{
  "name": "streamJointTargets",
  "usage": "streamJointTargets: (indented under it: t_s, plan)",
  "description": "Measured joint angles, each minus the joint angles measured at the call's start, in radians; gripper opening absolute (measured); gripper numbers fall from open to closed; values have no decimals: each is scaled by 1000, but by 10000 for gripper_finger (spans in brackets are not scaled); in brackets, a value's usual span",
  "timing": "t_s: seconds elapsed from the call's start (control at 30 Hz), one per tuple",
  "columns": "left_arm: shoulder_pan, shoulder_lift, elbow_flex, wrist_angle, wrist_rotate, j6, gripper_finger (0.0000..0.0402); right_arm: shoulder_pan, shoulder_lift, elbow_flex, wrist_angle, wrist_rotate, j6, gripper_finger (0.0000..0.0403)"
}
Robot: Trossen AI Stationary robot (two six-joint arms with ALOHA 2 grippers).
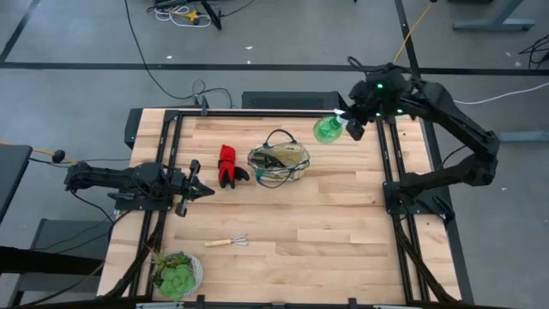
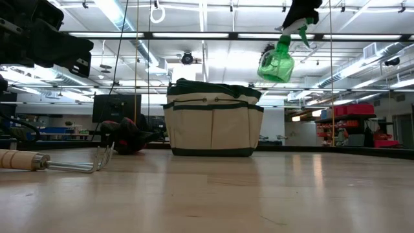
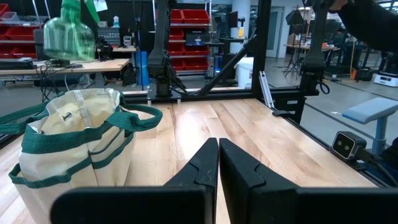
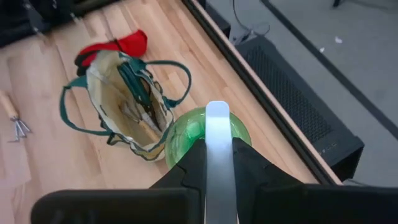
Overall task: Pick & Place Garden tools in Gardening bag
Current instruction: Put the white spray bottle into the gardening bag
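At the upper right of the high view: the right gripper (image 1: 353, 125) hangs well above the surface, over its far edge, closed on the white nozzle of the green spray bottle (image 1: 328, 130).
Grip: in the right wrist view the two dark fingers (image 4: 186, 169) press the nozzle from both sides, and the bottle's round body (image 4: 198, 138) hangs below them.
Key relation: the gardening bag (image 1: 280, 165) lies toward frame left and slightly lower than the bottle in the high view, near but not under it; the low view shows the bottle (image 2: 276, 63) raised clear above the bag's rim (image 2: 213, 86) and off to its right.
Judgement: the move probably needs a short carry toward frame left over the open mouth before lowering.
Bag: soft tan fabric with dark green trim and thin loop handles, upright, its mouth open; green-handled shears (image 4: 134, 84) already show inside.
Bottle: translucent green plastic, rounded, hanging nozzle up.
Left gripper (image 1: 199, 190): at the left edge of the surface, fingers shut with nothing between them, pointing toward the bag; it is the nearer arm for the gloves.
Gloves (image 1: 229, 166): red and black, limp, lying just left of the bag.
Mini rake (image 1: 227, 242): wooden handle, metal tines, lying across the lower middle, long axis left to right.
Succulent (image 1: 176, 275): in a pale pot at the lower left.
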Motion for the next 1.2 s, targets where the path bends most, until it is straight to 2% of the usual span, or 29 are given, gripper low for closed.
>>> streamJointTargets:
  t_s: [0.33,0.77,1.2]
  plan:
    - [0,0,0,0,0,0,21,0,-91,0,-2,-4,16,43]
    - [0,0,0,0,0,0,21,4,-103,0,0,-21,4,43]
    - [0,0,0,0,0,0,21,109,-103,0,72,-60,20,43]
